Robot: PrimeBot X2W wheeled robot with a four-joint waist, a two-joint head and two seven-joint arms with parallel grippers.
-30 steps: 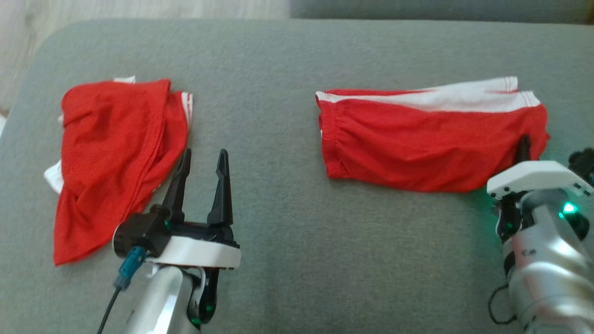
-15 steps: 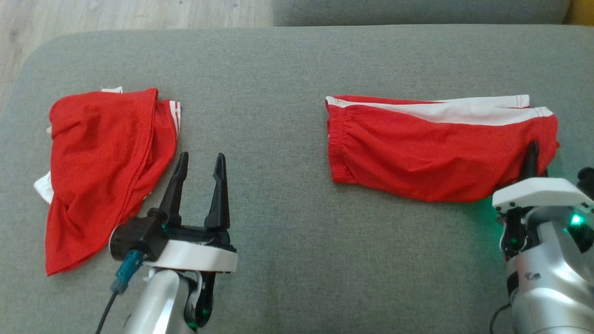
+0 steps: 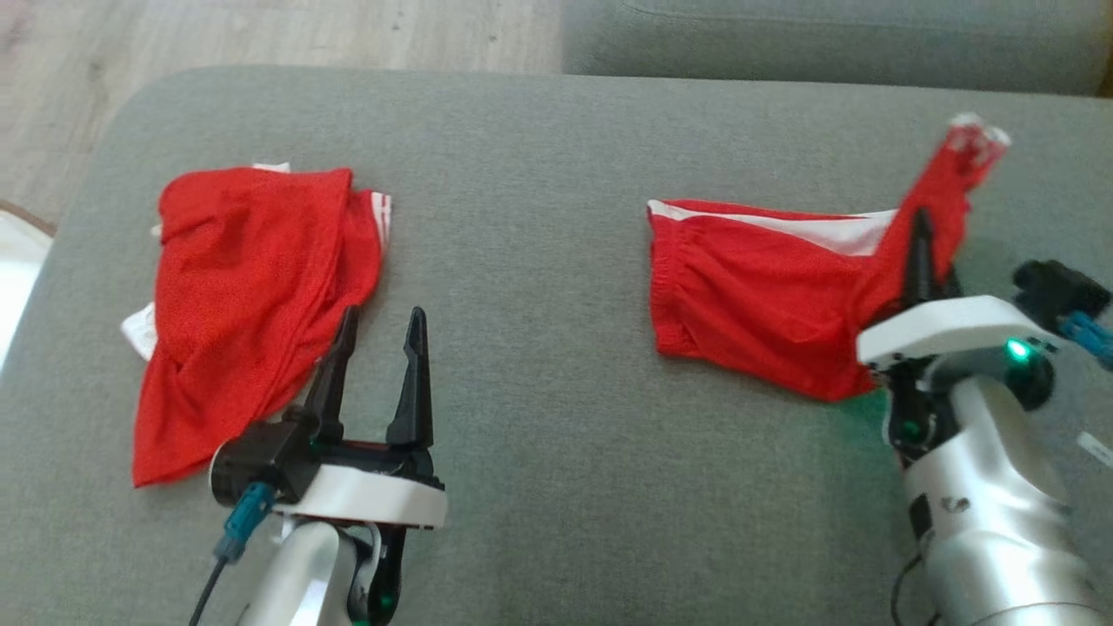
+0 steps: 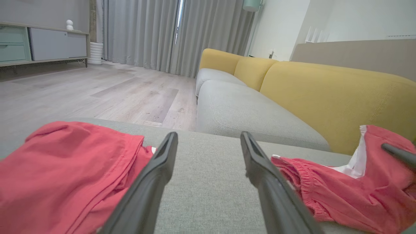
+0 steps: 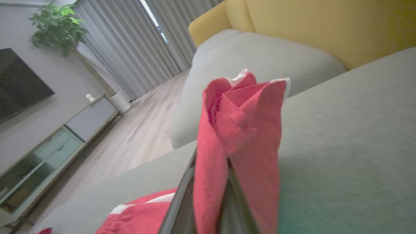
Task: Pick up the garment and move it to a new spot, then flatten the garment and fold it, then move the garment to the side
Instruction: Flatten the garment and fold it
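A second ago the shorts (image 3: 748, 287) lay flat on the right of the grey cushion (image 3: 539, 174). Now their right end stands lifted and drawn toward the waistband, so the fold looks under way (the head camera has shifted too). The right hand (image 3: 920, 224) is clamped fully shut on that raised hem. The left hand (image 3: 383, 313) hovers wide open and empty beside another red garment (image 3: 243, 278).

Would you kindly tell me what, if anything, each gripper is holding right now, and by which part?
The right gripper is shut on the right-hand red shorts, pinching their leg-hem end, opposite the waistband. The left gripper is open, holding nothing.
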